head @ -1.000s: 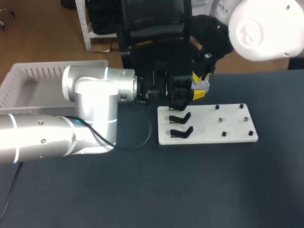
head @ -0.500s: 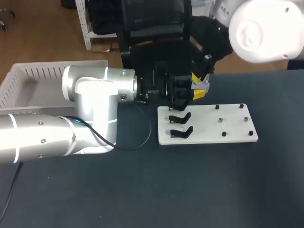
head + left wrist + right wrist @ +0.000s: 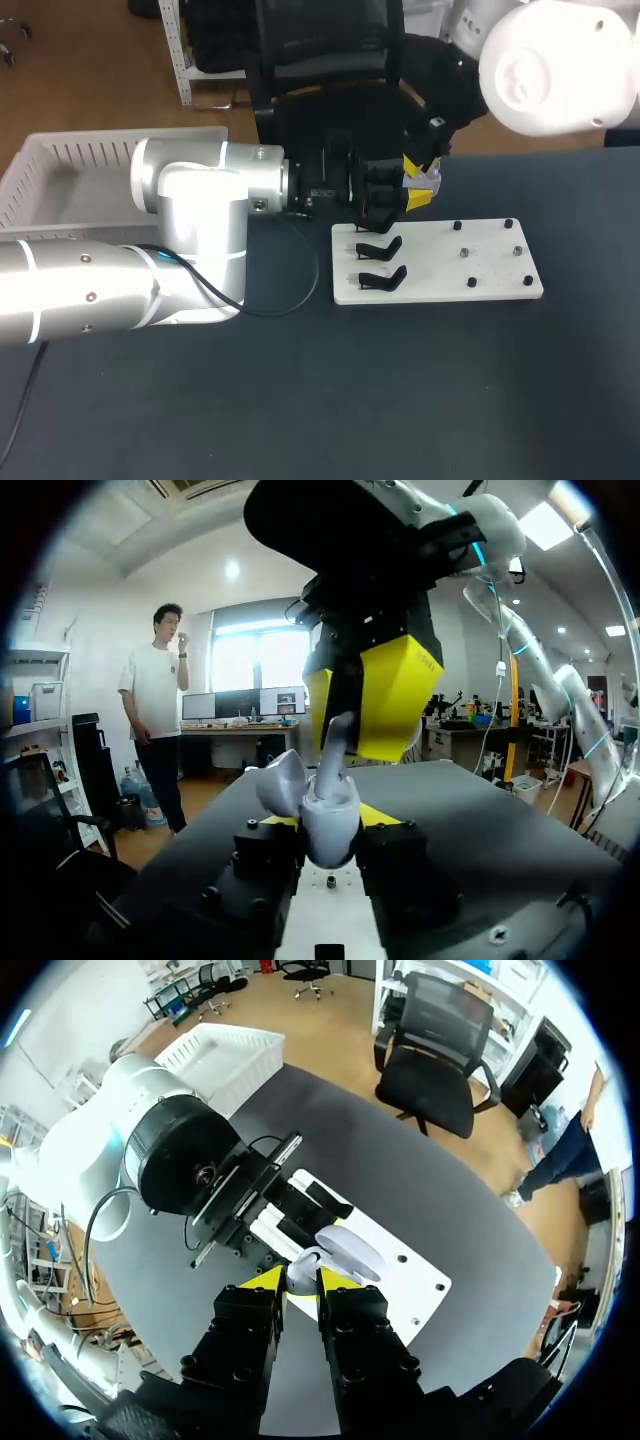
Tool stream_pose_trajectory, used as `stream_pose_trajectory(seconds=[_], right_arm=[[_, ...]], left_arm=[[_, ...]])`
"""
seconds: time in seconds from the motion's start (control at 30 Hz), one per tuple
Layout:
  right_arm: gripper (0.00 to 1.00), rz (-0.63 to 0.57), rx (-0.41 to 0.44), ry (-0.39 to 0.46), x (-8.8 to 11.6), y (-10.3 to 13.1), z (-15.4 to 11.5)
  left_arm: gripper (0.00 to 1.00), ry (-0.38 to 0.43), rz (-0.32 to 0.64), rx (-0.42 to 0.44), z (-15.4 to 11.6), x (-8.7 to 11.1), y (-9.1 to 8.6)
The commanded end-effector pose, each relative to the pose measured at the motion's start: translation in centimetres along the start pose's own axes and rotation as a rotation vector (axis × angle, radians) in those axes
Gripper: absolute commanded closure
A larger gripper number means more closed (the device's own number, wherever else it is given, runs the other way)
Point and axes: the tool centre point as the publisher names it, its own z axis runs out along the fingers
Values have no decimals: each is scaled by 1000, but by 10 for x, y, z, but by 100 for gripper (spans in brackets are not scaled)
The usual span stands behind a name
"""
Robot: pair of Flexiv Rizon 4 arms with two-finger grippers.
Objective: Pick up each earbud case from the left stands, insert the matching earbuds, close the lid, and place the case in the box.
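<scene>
Just above the far edge of the white board (image 3: 490, 270), the left gripper (image 3: 330, 825) is clamped on the pale earbud case (image 3: 328, 805), one yellow tip on each side. The case's lid (image 3: 280, 780) stands open. The right gripper (image 3: 300, 1278) hangs over the case with its fingers nearly together, pinching an earbud (image 3: 336, 742) whose lower end touches the opening. The left wrist view shows this earbud plainly; in the head view it is too small to tell. The head view shows the two black stands (image 3: 380, 262) on the board and the white box (image 3: 60, 165), well apart at the left.
</scene>
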Motion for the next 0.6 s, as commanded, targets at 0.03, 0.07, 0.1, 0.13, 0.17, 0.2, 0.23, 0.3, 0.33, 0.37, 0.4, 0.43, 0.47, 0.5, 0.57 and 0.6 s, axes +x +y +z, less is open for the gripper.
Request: stream_pose_trajectory(seconds=[0.03, 0.07, 0.1, 0.13, 0.17, 0.2, 0.23, 0.3, 0.33, 0.37, 0.4, 0.43, 0.47, 0.5, 0.57, 0.6], right_arm=[[100, -1, 3, 2, -2, 0, 2], [100, -1, 2, 2, -2, 0, 3], [100, -1, 2, 2, -2, 0, 3], [100, 0, 2, 2, -2, 0, 3], [100, -1, 2, 2, -2, 0, 3], [100, -1, 2, 2, -2, 0, 3], [100, 0, 2, 2, -2, 0, 4], [100, 0, 2, 3, -2, 0, 4], [100, 0, 2, 4, -2, 0, 4], [100, 0, 3, 5, -2, 0, 4], [100, 0, 3, 5, -2, 0, 4], [100, 0, 3, 5, -2, 0, 4], [100, 0, 4, 5, -2, 0, 4], [100, 0, 4, 5, -1, 0, 4], [100, 1, 5, 6, -1, 0, 3], [100, 1, 5, 7, -1, 0, 3]], left_arm=[[100, -4, 4, -8, 0, 1, -2], [100, -4, 4, -8, 0, 1, -2], [100, -4, 4, -8, 0, 1, -2], [100, -4, 4, -8, 0, 1, -2], [100, -4, 4, -8, 0, 1, -2], [100, -4, 4, -8, 0, 1, -2], [100, -4, 4, -8, 0, 1, -2], [100, -4, 4, -8, 0, 1, -2], [100, -4, 4, -8, 0, 1, -2], [100, -4, 4, -8, 0, 1, -2], [100, -4, 4, -8, 0, 1, -2], [100, -4, 4, -8, 0, 1, -2], [100, -4, 4, -8, 0, 1, -2], [100, -4, 4, -8, 0, 1, -2], [100, -4, 4, -8, 0, 1, -2], [100, -4, 4, -8, 0, 1, -2]])
